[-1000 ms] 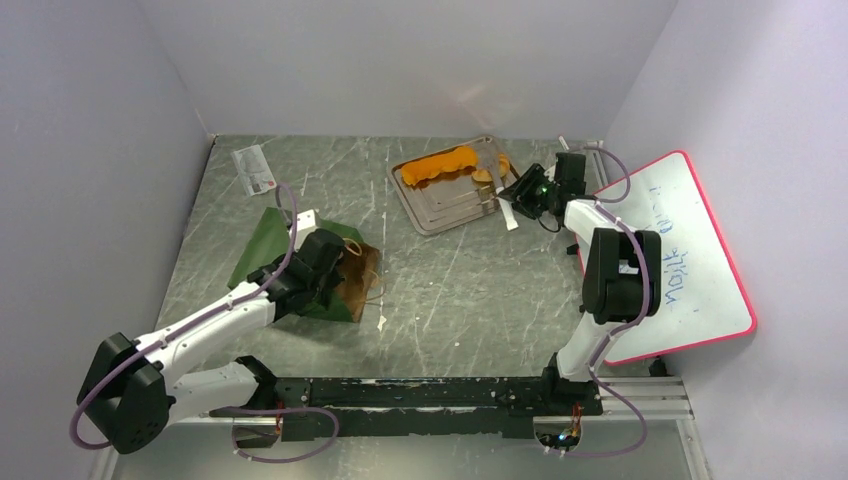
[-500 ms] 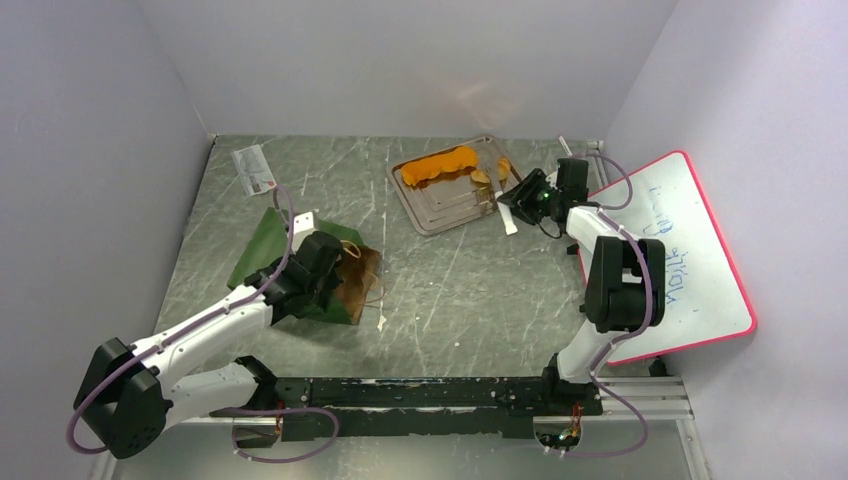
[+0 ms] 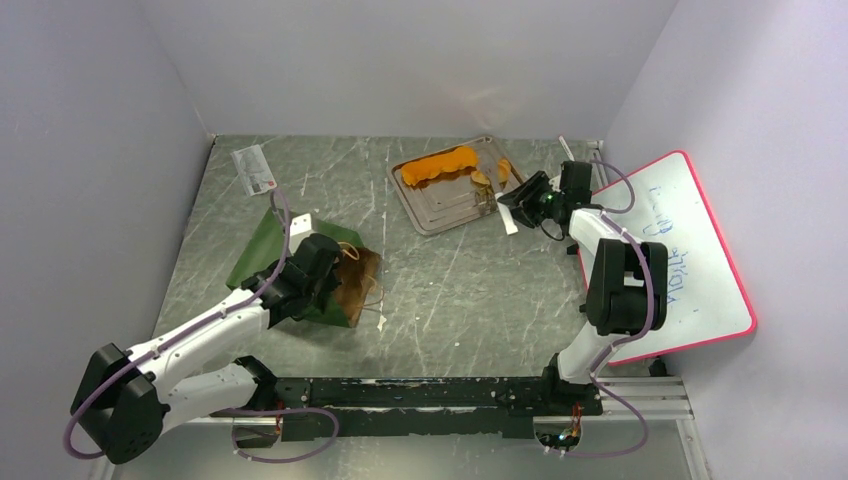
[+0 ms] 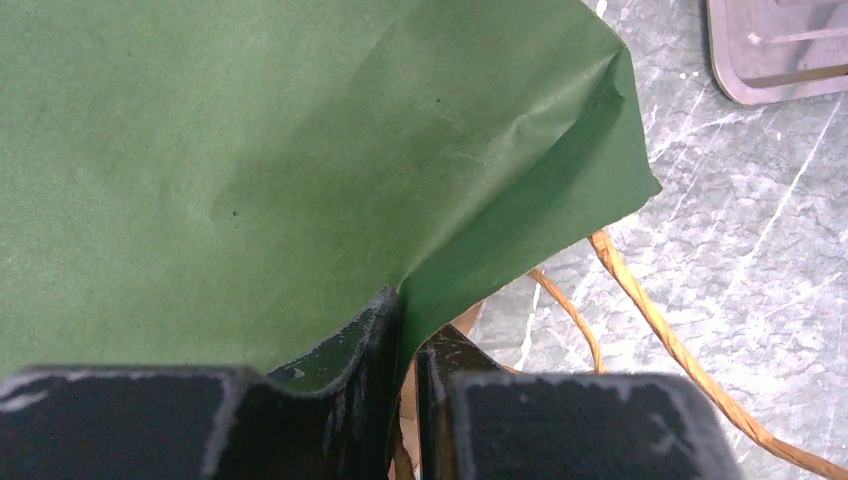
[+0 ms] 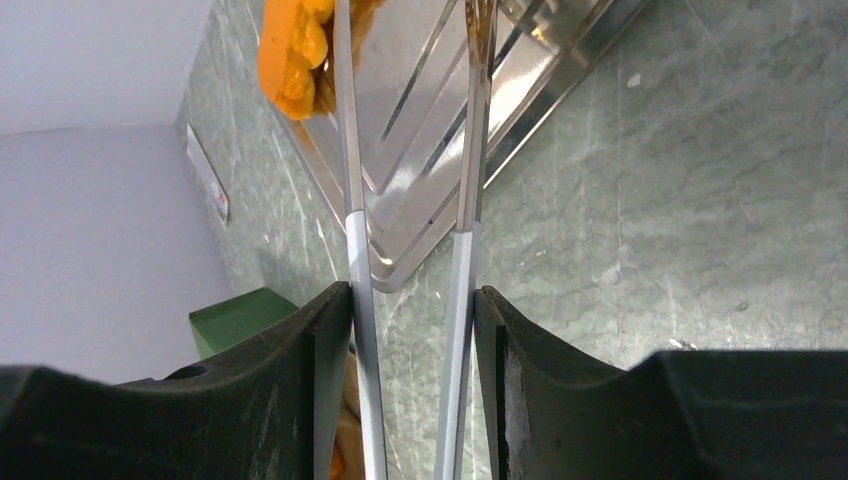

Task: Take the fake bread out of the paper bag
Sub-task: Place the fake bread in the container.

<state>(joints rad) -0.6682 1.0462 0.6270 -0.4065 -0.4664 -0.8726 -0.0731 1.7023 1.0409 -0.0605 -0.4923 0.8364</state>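
The dark green paper bag (image 3: 262,252) lies on its side on the table's left, its brown mouth and tan cord handles (image 3: 362,275) facing right. My left gripper (image 3: 318,264) is shut on the bag's upper edge, seen close in the left wrist view (image 4: 405,340) with the green paper (image 4: 250,150) pinched between the fingers. A long orange fake bread (image 3: 438,164) and small golden pieces (image 3: 482,177) lie on the grey tray (image 3: 440,212). My right gripper (image 3: 522,196) holds metal tongs (image 5: 465,230), whose tips reach over the tray's right edge. Orange bread (image 5: 292,50) shows beside the tongs.
A pink-edged whiteboard (image 3: 685,250) leans at the right behind the right arm. A small white card (image 3: 254,168) lies at the back left. The bag's cord handle (image 4: 640,300) trails on the table. Walls close in the back and both sides.
My right gripper with the tongs has drawn back a little to the right from over the tray. My left arm has barely moved, still gripping the bag.
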